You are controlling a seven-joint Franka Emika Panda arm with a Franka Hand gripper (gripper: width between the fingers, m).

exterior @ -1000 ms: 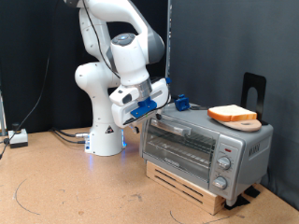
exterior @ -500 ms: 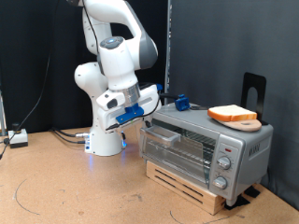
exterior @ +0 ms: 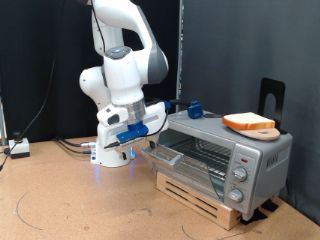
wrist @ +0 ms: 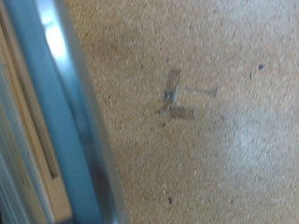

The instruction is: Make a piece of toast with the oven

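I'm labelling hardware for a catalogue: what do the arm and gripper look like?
The arm is glossy white with rounded, bulbous segments and dark grey joint rings, on a white base. The gripper is white with blue parts by its fingers. Black cables trail over the floor behind the base.

You won't find any text you can read here. On the oven (exterior: 222,160), the right-hand control panel (exterior: 242,175) carries a small dark mark near its top and faint markings around the knobs, but in the exterior view they are too small and blurred for you to make out letters or numbers. The wrist view gives you only a blurred surface with no lettering.
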